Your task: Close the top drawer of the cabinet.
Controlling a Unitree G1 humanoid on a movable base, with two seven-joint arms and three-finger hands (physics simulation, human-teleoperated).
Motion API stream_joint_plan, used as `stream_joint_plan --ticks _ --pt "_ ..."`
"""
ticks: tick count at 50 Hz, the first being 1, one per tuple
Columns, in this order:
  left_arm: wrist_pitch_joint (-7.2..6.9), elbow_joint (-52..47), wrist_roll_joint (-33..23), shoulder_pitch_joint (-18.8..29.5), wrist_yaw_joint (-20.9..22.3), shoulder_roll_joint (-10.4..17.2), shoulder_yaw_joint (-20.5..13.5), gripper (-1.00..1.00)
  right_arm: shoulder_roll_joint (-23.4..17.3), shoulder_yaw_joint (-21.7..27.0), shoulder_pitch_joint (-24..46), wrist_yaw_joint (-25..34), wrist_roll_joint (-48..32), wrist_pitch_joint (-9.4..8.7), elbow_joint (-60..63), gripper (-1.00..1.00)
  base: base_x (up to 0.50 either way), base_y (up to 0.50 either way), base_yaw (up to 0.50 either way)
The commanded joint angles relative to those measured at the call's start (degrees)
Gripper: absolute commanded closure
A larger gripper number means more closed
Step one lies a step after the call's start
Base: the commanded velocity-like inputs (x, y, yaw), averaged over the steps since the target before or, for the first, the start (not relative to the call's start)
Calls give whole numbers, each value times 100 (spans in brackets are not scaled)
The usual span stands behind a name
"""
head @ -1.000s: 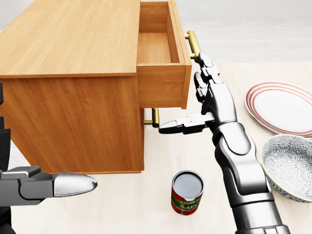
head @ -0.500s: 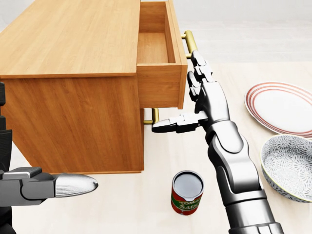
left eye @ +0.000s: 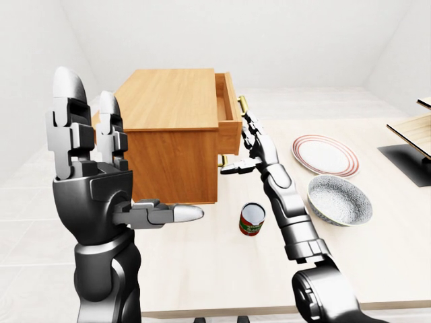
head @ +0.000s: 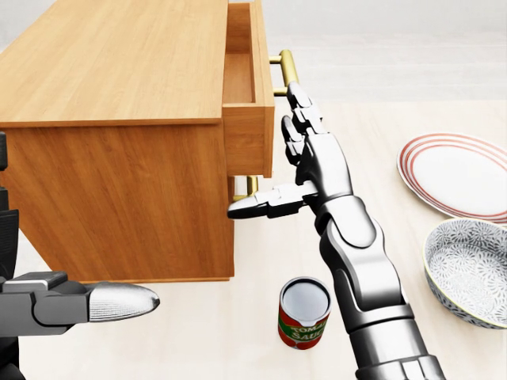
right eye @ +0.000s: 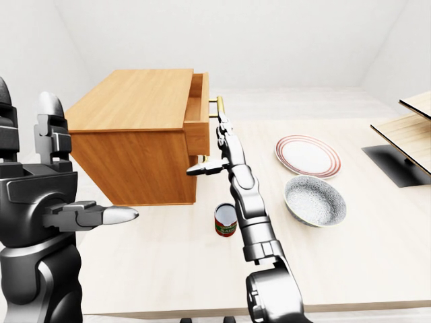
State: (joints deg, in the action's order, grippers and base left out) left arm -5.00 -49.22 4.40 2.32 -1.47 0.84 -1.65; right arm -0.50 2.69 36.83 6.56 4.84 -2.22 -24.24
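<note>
The wooden cabinet [head: 119, 127] fills the left of the head view. Its top drawer [head: 249, 119] sticks out a short way to the right, with a brass handle [head: 283, 71] on its face. My right hand [head: 295, 150] is open, its fingers [head: 305, 119] flat against the drawer face just below the handle and its thumb pointing left under the drawer. My left hand [left eye: 87, 168] is open and held upright at the left of the left-eye view, apart from the cabinet.
A tomato can [head: 304, 313] stands on the table to the left of my right forearm. A red-rimmed plate [head: 455, 174] and a patterned bowl [head: 471, 269] lie to the right. The lower drawer's brass handle [head: 249, 188] shows by my thumb. A wooden shelf [left eye: 411, 128] stands at far right.
The top drawer has slid left, further into the cabinet, and my right hand has moved left with it against its face. The left hand has stayed still.
</note>
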Motion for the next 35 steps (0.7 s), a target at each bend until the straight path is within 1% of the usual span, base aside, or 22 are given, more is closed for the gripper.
stream_joint_plan --ticks 1,5,8,10,15,19,27,29,35 --pt "0 29 -1 12 0 -4 19 -100 179 -155 1478 144 -11 99 -2353 -100 1 0 1" --pt "0 22 -3 18 -3 -3 24 -100 196 -150 1560 117 -27 147 -2472 -100 1 0 0" --pt "0 16 -1 11 1 -2 24 -100 242 -143 1666 123 -18 279 -2695 -100 0 0 0" --pt "0 56 6 -19 20 1 5 -100 259 -118 1732 145 9 336 -2812 -100 1 0 1" --pt "0 24 13 -18 18 -2 1 -100 264 -118 1787 164 6 390 -2918 -100 0 0 0" --pt "0 59 3 -46 30 0 21 -100 279 -126 1774 151 9 342 -2854 -100 0 0 0" --pt "0 36 -2 -30 24 -1 25 -100 320 -125 1870 169 13 425 -3029 -100 0 0 0" --pt "0 42 0 -25 30 1 21 -100 340 -128 1898 179 11 474 -3108 -100 0 0 0" --pt "0 4 18 -4 21 -2 2 -100 359 -128 1917 194 5 519 -3182 -100 0 0 0"
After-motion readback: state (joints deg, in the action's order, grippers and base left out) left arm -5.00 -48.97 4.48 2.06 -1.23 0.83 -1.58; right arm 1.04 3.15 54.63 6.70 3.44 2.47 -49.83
